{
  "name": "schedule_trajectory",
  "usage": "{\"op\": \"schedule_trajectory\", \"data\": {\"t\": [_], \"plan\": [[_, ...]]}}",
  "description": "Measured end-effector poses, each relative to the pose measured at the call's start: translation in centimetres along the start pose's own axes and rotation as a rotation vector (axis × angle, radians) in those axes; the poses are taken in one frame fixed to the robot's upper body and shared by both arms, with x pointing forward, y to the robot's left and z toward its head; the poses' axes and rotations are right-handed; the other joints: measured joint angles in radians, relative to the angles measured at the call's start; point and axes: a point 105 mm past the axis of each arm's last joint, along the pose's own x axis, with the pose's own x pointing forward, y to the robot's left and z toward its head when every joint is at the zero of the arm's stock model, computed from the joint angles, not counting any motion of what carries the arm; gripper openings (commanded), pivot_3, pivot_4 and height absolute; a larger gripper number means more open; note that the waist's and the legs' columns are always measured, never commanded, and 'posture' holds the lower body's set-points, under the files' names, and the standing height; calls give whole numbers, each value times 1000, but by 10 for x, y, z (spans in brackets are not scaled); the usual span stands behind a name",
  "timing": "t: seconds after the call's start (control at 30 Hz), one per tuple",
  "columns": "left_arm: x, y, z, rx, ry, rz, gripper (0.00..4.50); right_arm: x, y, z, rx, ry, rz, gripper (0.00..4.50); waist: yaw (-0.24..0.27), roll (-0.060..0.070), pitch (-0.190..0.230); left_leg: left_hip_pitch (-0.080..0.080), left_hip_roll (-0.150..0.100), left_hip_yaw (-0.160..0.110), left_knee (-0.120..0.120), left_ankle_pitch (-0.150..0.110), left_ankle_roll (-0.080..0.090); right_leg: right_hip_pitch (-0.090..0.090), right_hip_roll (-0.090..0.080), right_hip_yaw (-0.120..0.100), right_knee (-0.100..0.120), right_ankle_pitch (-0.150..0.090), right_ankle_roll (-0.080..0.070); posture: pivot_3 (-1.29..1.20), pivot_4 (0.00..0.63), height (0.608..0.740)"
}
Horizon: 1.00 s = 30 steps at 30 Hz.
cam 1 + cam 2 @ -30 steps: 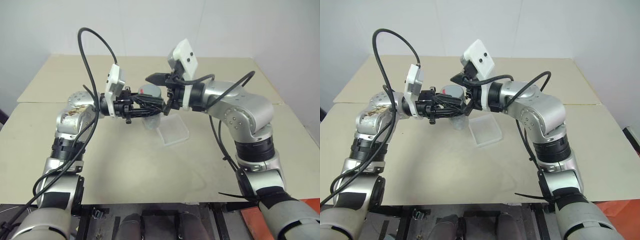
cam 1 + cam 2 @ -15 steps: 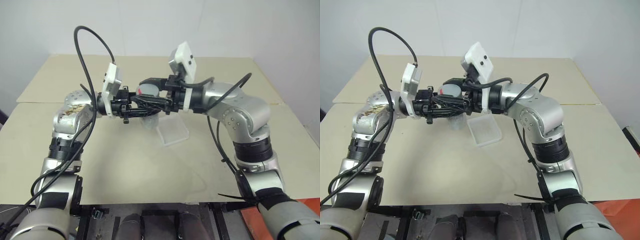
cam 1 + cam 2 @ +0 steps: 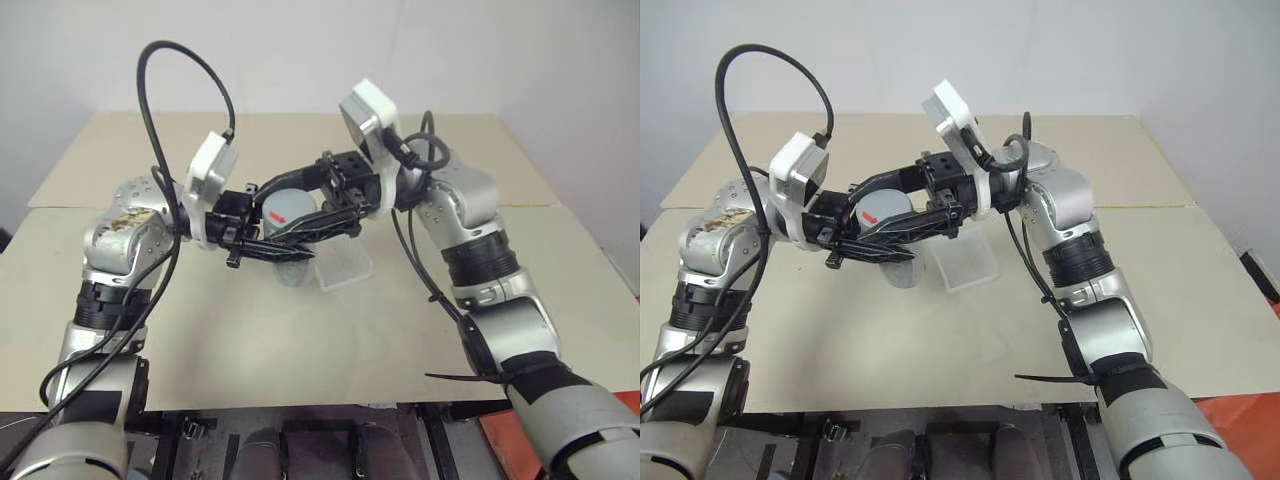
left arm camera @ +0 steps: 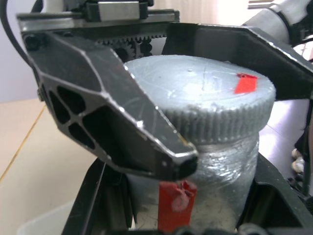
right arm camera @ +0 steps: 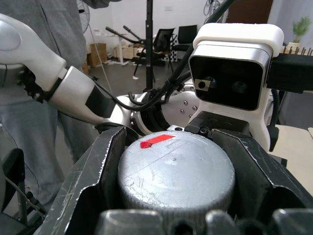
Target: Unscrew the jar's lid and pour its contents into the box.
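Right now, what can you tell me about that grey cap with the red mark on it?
The lid is a round, flat grey cap, matte and lightly scratched, with a ribbed edge and a small red strip stuck near the rim of its top. It sits on the jar, which is held upright above the table beside the clear box. The right gripper has its black fingers pressed on opposite sides of the lid's edge, while the left gripper clamps the jar's body just below it.

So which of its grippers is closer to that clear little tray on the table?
Right, narrowly. The right gripper, clamped on the lid, hangs just above and beside the clear tray. The left gripper holds the jar beside it.
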Motion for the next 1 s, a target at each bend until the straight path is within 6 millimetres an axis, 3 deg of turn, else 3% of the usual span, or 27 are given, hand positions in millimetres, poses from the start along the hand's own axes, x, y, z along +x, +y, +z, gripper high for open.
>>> {"op": "schedule_trajectory", "data": {"t": [0.1,0.23,0.37,0.43,0.6,0.73,1.0], "plan": [[-1,2,0,-1,-8,25,2028,1,-4,-1,-16,15,-42,4465,5,0,0,-1,0,0,0,0,0,0,-1,0,0,0,0,0,150,740],[-4,5,-2,-11,-8,65,2028,-13,-7,-2,-42,28,-176,4465,8,0,0,-1,0,0,1,0,0,0,-1,-1,0,0,0,0,150,740],[-21,13,-9,-37,9,157,2028,-52,2,4,-57,31,-390,4465,9,0,0,-1,0,0,0,0,0,0,-1,0,-1,0,0,0,150,740],[-31,16,-15,-57,22,201,2028,-63,7,10,-64,34,-467,4465,6,0,0,-1,0,0,0,0,0,-1,-1,0,-1,0,0,0,150,740],[-26,20,-25,-60,40,192,2028,-40,6,20,-66,73,-586,4465,-4,0,0,0,0,1,0,0,0,-3,1,2,5,0,0,0,150,740],[-21,24,-22,-49,35,172,2028,-21,-4,9,-32,122,-662,4465,0,0,0,-1,0,1,1,0,-1,-4,0,2,6,0,0,0,150,740],[-14,26,-25,-45,36,151,2028,-8,-14,0,-32,148,-707,4465,2,0,0,-8,-1,1,2,0,-1,-9,0,2,5,0,0,0,150,740]]}}
